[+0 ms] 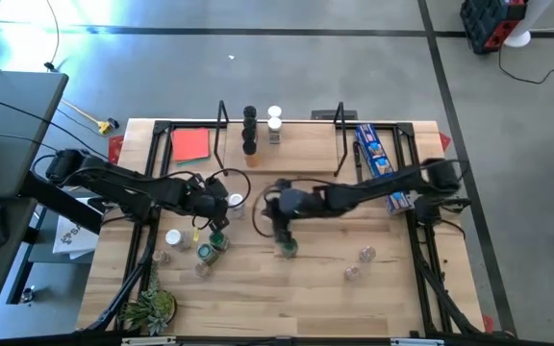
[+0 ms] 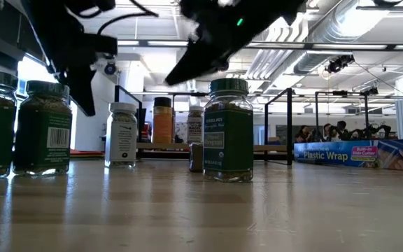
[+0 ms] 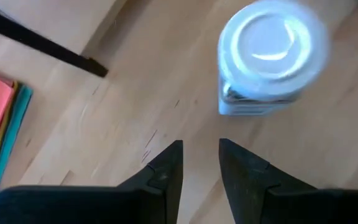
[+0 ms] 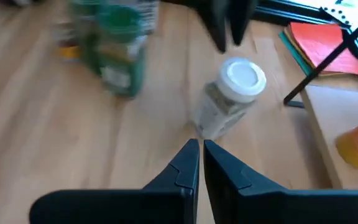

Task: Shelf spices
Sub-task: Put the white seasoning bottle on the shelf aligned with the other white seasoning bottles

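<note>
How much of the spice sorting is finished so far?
About six jars stand on the shelf. Nothing is gripped now: the left gripper, fingers slightly apart, hovers by a white-lidded jar, and the right gripper is shut and empty. Several jars remain on the table.

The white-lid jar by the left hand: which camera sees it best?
The left wrist view shows the white-lid jar best: large, from above, just beyond the left hand. The right wrist view shows it whole but farther off. The low view shows its side. The high view shows a speck.
</note>
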Controlling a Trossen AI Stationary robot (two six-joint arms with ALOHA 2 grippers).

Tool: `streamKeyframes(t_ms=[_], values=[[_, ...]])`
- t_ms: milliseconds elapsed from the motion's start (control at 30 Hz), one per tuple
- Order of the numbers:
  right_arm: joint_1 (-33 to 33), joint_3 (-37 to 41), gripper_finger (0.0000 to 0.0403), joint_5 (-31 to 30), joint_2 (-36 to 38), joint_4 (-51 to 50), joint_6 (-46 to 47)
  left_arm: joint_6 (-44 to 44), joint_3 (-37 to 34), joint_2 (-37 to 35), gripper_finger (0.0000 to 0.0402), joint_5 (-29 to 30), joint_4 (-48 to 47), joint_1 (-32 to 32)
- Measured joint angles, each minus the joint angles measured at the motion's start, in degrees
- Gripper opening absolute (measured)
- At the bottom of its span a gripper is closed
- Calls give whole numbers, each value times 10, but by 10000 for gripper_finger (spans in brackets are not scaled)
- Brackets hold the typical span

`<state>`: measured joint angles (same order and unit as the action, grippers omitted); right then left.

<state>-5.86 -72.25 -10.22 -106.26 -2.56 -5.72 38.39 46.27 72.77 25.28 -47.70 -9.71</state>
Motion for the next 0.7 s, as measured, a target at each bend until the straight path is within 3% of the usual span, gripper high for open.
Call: streamKeyframes(t_ms=[167,333,500,700], values=[[42,0,16,49,-54,66,41,-18,-44,0,86,12,80,12],[60,0,16,75,-64,49,57,-46,-79,1,71,-4,194,26],[59,0,16,77,-59,11,45,-68,-85,3,58,-92,276,23],[55,0,16,114,-59,-6,41,-70,-88,3,46,-105,280,19]])
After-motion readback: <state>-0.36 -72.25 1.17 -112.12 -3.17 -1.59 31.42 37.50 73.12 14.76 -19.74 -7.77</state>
